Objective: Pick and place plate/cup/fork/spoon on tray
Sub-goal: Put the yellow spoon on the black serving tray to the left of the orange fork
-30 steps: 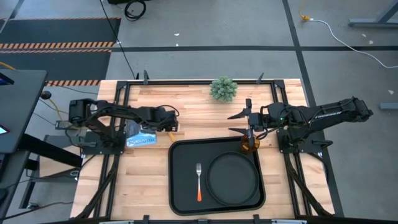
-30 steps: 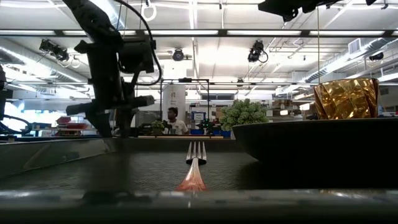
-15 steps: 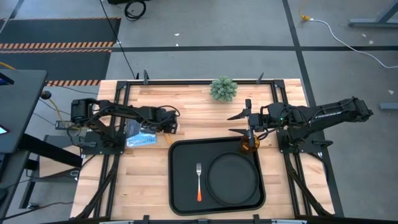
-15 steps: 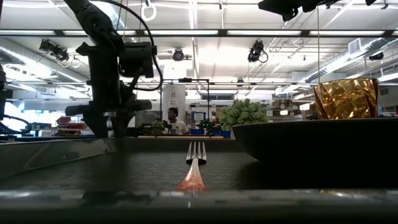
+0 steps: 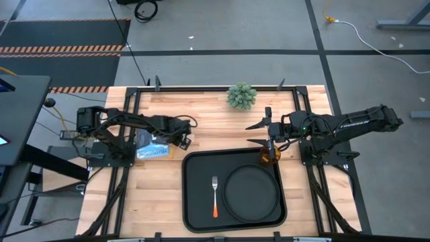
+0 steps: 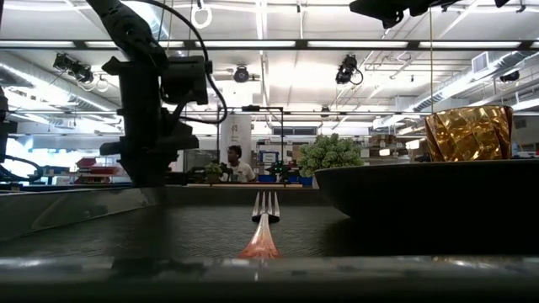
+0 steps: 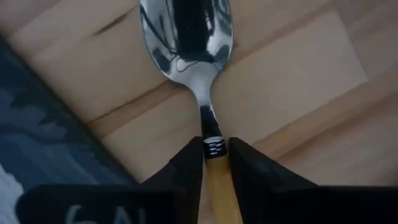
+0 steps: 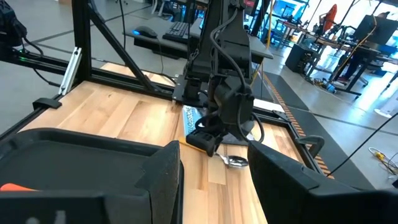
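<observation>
The spoon (image 7: 188,37) lies on the wood just past the tray's far left corner, and my left gripper (image 5: 181,138) is shut on its orange handle. The spoon's bowl also shows in the right wrist view (image 8: 237,162). The black tray (image 5: 196,202) holds the fork (image 5: 215,195), the round plate (image 5: 252,191) and the amber cup (image 5: 269,156), which stands in its far right corner. My right gripper (image 5: 252,133) hovers open and empty just beyond the cup. My left gripper pinches the spoon's orange handle (image 7: 217,180) between its two fingers (image 7: 186,168), close to the neck at the bowl end. The fingers come from above and lie along the handle. The bowl rests on the wood.
A small green plant (image 5: 241,95) stands at the table's far edge. A blue and white packet (image 5: 153,149) lies on the wood under my left arm. The low view shows a person (image 6: 234,164) far off in the room behind the table.
My left gripper has shut its fingers on the spoon's handle, and the orange handle that showed beside it in the high view is now partly covered. The spoon stays on the wood.
</observation>
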Robot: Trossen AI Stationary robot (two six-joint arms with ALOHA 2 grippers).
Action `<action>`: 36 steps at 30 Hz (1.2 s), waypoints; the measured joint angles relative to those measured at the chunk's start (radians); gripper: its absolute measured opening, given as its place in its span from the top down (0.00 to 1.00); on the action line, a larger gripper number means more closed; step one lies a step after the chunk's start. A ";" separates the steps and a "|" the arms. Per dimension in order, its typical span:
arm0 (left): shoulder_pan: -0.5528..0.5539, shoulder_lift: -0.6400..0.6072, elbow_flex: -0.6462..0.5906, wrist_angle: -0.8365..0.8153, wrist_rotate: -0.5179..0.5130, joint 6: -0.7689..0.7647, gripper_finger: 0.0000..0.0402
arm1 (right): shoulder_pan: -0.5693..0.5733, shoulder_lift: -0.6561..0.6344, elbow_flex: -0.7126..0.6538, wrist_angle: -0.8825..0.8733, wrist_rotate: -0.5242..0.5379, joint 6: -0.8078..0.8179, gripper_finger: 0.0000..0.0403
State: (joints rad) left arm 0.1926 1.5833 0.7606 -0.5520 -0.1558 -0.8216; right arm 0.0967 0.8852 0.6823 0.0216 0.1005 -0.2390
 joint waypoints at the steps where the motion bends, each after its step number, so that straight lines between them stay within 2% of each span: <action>1: 0.000 0.000 0.000 0.010 0.002 0.018 0.81 | 0.000 0.000 0.000 0.000 0.000 0.000 0.51; 14: 0.001 -0.021 0.024 0.026 0.001 0.062 0.85 | 0.000 0.000 0.000 0.001 0.001 0.000 0.51; 25: -0.002 -0.021 0.198 -0.098 -0.015 0.055 0.85 | 0.000 0.000 0.000 0.001 0.003 0.004 0.51; 30: -0.055 -0.021 0.290 -0.112 -0.004 -0.010 0.84 | 0.000 0.000 0.000 -0.014 0.003 0.004 0.51; 36: -0.199 -0.021 0.354 -0.105 -0.004 -0.137 0.84 | 0.000 -0.002 0.000 -0.039 0.017 0.001 0.51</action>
State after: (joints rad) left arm -0.0060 1.5623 1.1151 -0.6574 -0.1600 -0.9588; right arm 0.0967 0.8829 0.6826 -0.0170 0.1172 -0.2378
